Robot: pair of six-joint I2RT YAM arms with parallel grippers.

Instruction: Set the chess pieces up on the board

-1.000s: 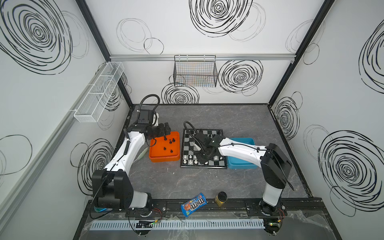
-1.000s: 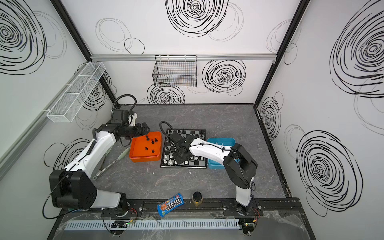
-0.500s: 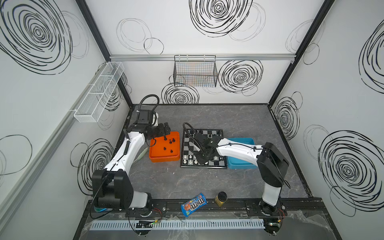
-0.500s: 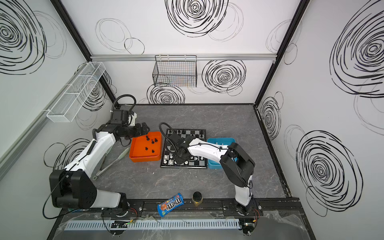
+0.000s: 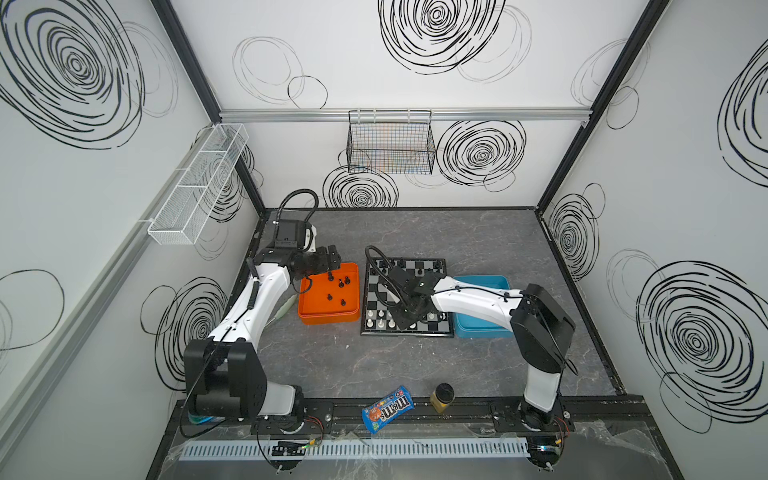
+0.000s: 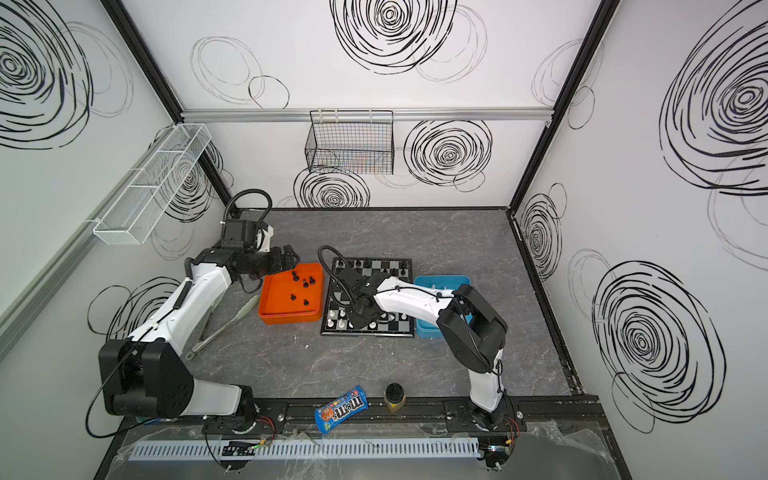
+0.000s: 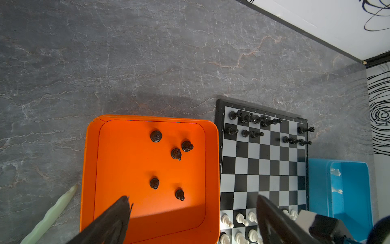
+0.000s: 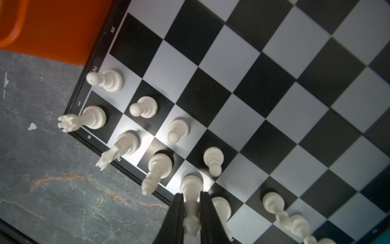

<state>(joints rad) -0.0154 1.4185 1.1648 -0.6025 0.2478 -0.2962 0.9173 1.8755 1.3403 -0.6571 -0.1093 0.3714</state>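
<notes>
The right tool is pinching a white piece on the board's edge row, neighbours crowding close; the left tool is gaping over the orange tray.

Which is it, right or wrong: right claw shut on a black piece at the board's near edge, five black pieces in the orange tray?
Wrong on colour: the right wrist view shows the right claw shut on a white piece, not black. The near edge of the board and the five black pieces in the orange tray stand.
</notes>
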